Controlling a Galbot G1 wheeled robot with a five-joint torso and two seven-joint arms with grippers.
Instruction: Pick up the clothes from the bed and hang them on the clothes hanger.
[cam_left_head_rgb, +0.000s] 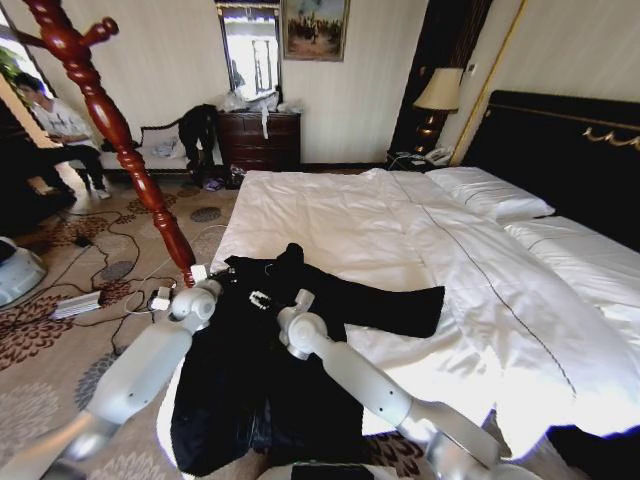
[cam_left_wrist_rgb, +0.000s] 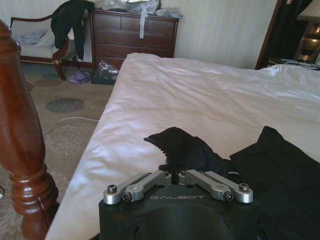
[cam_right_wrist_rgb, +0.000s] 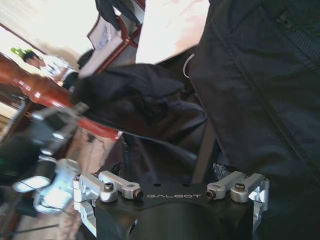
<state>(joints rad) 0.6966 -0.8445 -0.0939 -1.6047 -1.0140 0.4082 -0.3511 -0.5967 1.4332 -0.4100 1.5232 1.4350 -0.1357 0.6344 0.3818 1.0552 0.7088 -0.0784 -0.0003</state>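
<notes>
The clothes, a large black coat (cam_left_head_rgb: 300, 360), lie on the near left corner of the bed (cam_left_head_rgb: 420, 240), with the lower part hanging over the edge and one sleeve stretched to the right. My left gripper (cam_left_head_rgb: 218, 276) sits at the coat's upper left edge, beside the foot of the clothes hanger (cam_left_head_rgb: 120, 130). In the left wrist view, the left gripper (cam_left_wrist_rgb: 175, 172) is shut on a raised fold of the coat (cam_left_wrist_rgb: 185, 150). My right gripper (cam_left_head_rgb: 300, 300) hovers over the middle of the coat. Seen from the right wrist, it (cam_right_wrist_rgb: 172, 172) stands open just above the dark fabric (cam_right_wrist_rgb: 250, 100).
The reddish-brown pole (cam_left_wrist_rgb: 22, 150) stands close to the bed's left edge. Cables and a power strip (cam_left_head_rgb: 75, 303) lie on the patterned carpet. A brown dresser (cam_left_head_rgb: 260, 138) and a chair (cam_left_head_rgb: 165, 150) with a dark garment stand by the far wall. A person (cam_left_head_rgb: 55, 125) sits at the far left.
</notes>
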